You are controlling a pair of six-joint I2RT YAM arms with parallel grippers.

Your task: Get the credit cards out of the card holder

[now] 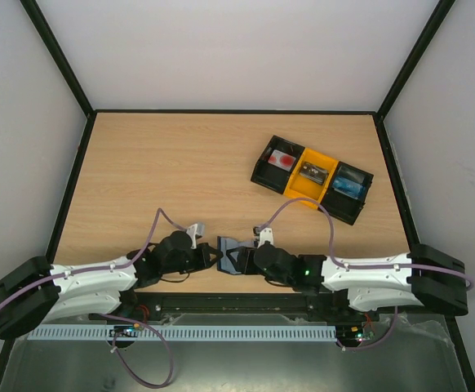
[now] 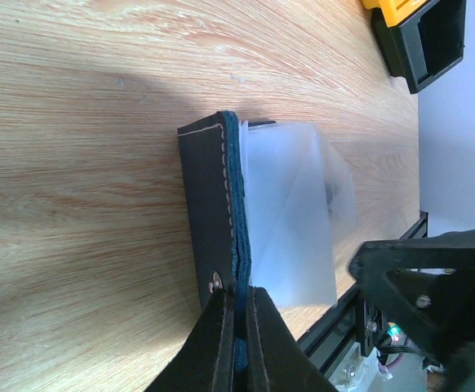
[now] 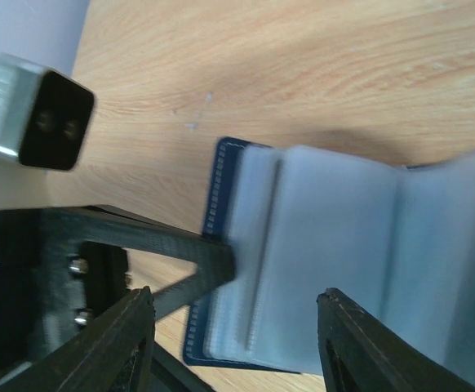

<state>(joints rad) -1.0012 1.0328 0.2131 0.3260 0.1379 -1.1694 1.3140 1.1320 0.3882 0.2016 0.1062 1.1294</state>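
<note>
The navy card holder (image 1: 231, 255) lies open near the table's front edge, between my two grippers. My left gripper (image 2: 239, 306) is shut on its dark blue edge (image 2: 209, 204), beside the snap. Its pale blue-grey pockets (image 3: 335, 253) fan open under my right gripper (image 3: 236, 298), which is open with a finger on either side, touching nothing. I see no card in the pockets. The pinkish-white card with a red spot (image 1: 281, 160) lies in the tray's left black compartment. A silvery-grey card (image 1: 312, 171) lies in the yellow middle compartment.
The black-and-yellow three-compartment tray (image 1: 264, 174) stands at the back right; its right compartment holds a blue item (image 1: 350, 186). One corner of the tray shows in the left wrist view (image 2: 421, 41). Black frame rails border the table on all sides.
</note>
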